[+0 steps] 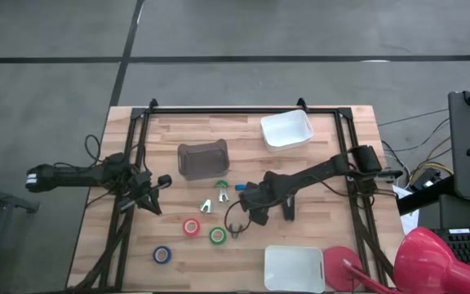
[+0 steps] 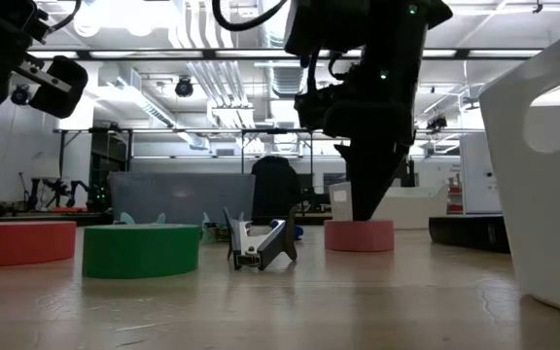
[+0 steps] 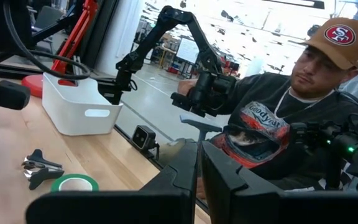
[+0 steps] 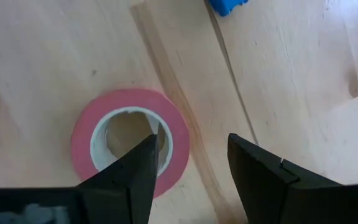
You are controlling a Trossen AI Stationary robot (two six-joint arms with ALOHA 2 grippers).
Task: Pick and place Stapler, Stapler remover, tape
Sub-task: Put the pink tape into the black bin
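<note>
The pink tape roll (image 4: 129, 140) lies flat on the table under my right gripper (image 4: 191, 155), which is open and points down. One finger stands over the roll's hole and the other outside its wall. In the low view the fingertips hang just over the pink roll (image 2: 358, 235). The stapler remover (image 1: 206, 204) and the red (image 1: 191, 226), green (image 1: 217, 235) and blue (image 1: 161, 255) rolls lie flat nearby. A small blue thing (image 1: 241, 186) and a green-white one (image 1: 221, 183) lie near the right gripper (image 1: 247, 196). My left gripper (image 1: 157, 186) is shut and waits raised at the table's left.
A dark open container (image 1: 202, 159) stands at mid-table. One white bin (image 1: 286, 129) sits near the far edge and another (image 1: 294, 268) at the near edge. A red lamp-like object (image 1: 423, 261) is at the near right corner. A person (image 3: 278, 124) sits beyond the table's near side.
</note>
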